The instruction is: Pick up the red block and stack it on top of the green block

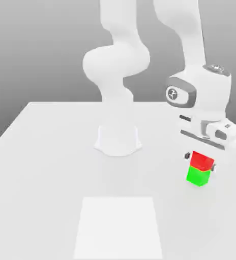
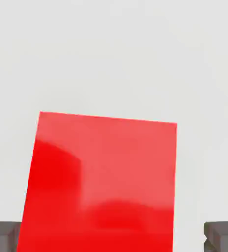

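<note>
The red block (image 1: 202,161) sits on top of the green block (image 1: 198,176), at the exterior view's right on the white table. My gripper (image 1: 200,160) hangs straight over the stack, its dark fingertips (image 1: 187,155) standing on either side of the red block. In the hand view the red block (image 2: 101,182) lies between the two grey fingertips (image 2: 223,235), with a clear gap on one side. The gripper (image 2: 114,237) is open and holds nothing. The green block is hidden under the red one in the hand view.
The arm's white base (image 1: 118,139) stands at the middle of the table (image 1: 43,167). A lighter rectangular patch (image 1: 119,228) lies on the table's near part. The stack is close to the table's edge at the exterior view's right.
</note>
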